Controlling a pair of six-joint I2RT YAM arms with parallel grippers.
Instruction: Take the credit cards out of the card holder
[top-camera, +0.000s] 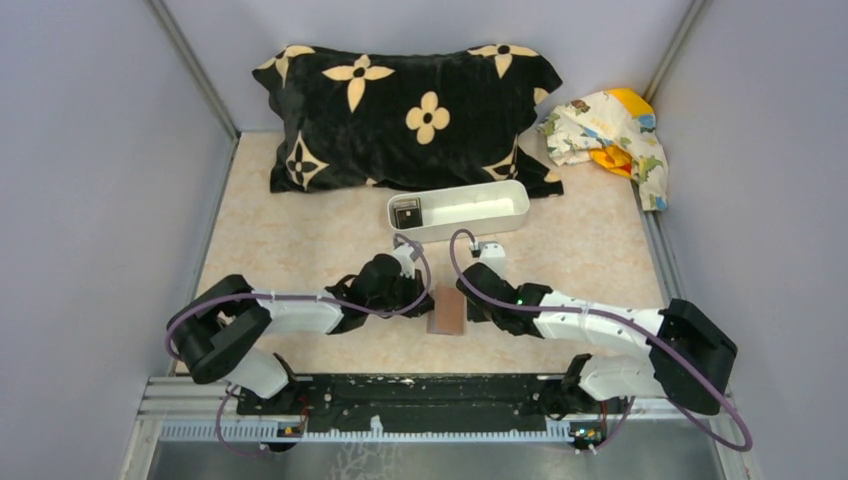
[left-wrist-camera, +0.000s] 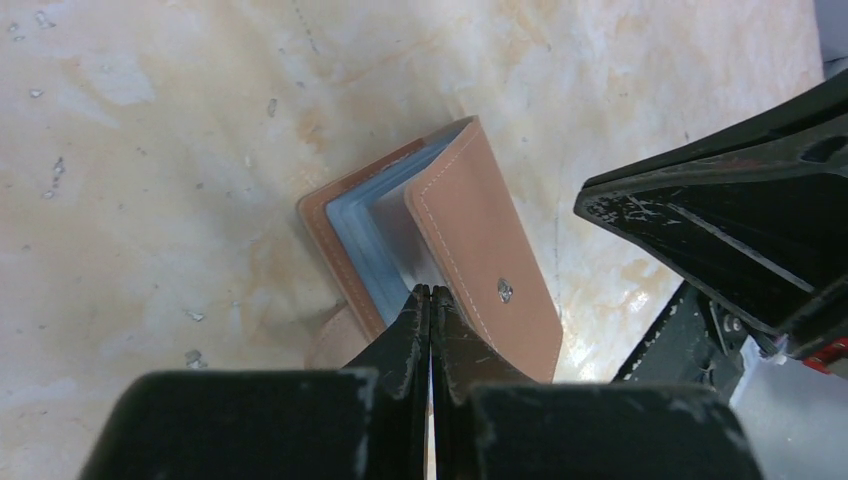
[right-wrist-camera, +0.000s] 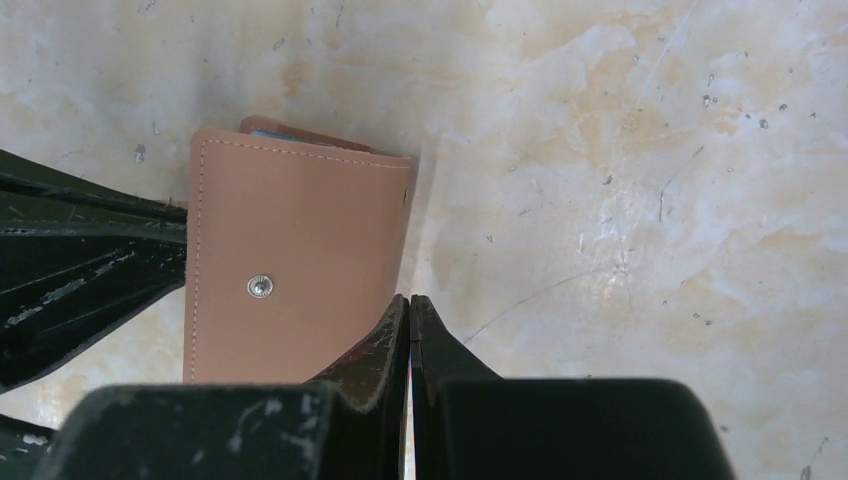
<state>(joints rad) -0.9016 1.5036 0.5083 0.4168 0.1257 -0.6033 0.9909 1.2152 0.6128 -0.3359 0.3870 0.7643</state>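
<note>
The card holder (top-camera: 447, 312) lies on the table between my two grippers, brown outside. In the left wrist view the card holder (left-wrist-camera: 490, 240) is partly folded open, its light blue inside showing under the raised flap with a metal snap. My left gripper (left-wrist-camera: 431, 291) is shut, its tips at the gap under that flap, holding nothing. My right gripper (right-wrist-camera: 409, 298) is shut and empty, its tips at the card holder's (right-wrist-camera: 290, 260) right edge. No credit cards show inside the holder. One dark card (top-camera: 405, 213) lies in the white tray's left end.
The long white tray (top-camera: 480, 208) stands just behind the grippers. A black pillow with tan flowers (top-camera: 410, 115) lies at the back, a patterned cloth (top-camera: 610, 130) at the back right. Grey walls close in both sides.
</note>
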